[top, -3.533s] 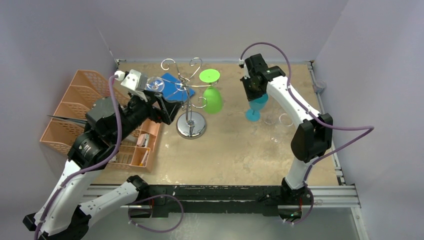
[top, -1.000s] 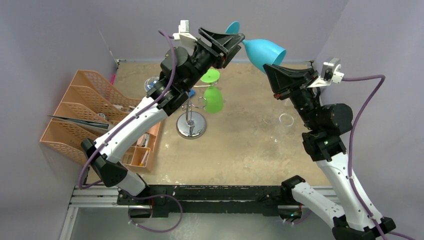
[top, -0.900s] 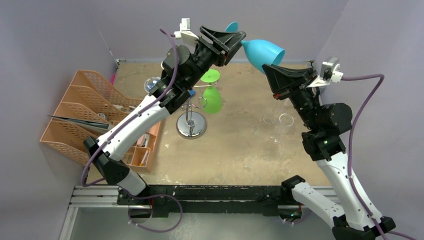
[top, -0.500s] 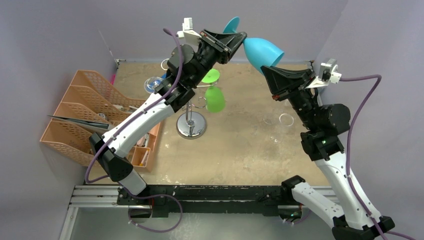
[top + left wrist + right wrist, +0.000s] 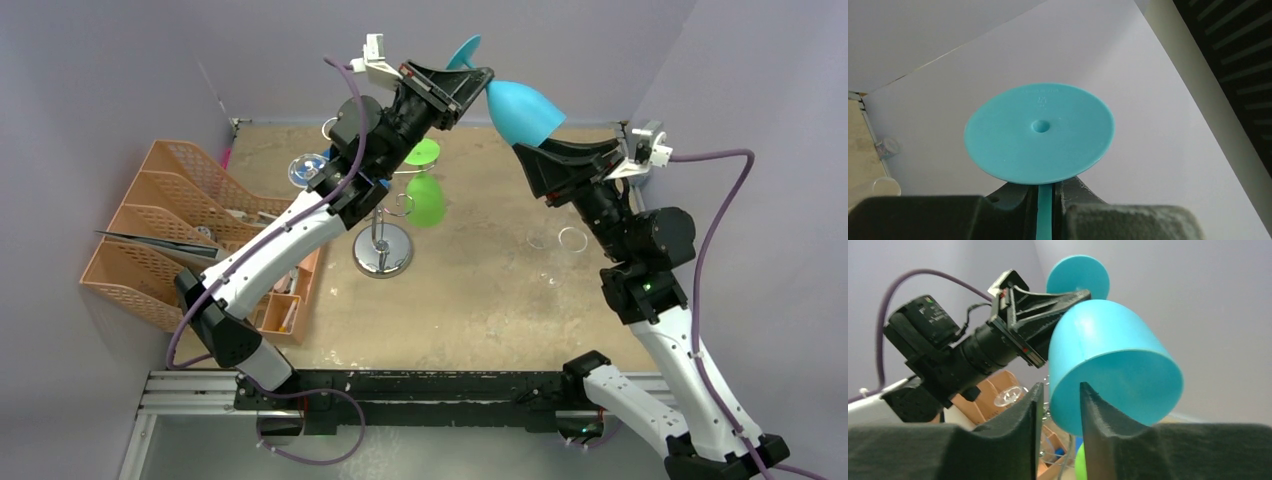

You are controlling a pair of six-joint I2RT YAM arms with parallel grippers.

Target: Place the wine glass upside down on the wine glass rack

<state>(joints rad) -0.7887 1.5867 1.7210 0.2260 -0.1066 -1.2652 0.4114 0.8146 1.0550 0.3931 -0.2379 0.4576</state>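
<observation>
The teal wine glass is held high above the table, lying roughly sideways. My left gripper is shut on its stem, just behind the round foot. My right gripper stands open under the bowl; the bowl's rim runs down through the gap between the fingers without being pinched. In the top view the right gripper sits just below the bowl. The chrome wine glass rack stands on the table under the left arm, partly hidden by it.
A green glass hangs upside down on the rack's right side, and a clear glass shows at its left. An orange desk organiser fills the left edge. Clear glassware lies near the right arm. Purple walls close in behind.
The left gripper has shut on the stem. The right gripper has opened off the bowl's rim and risen a lot. The glass has tipped roughly sideways.
</observation>
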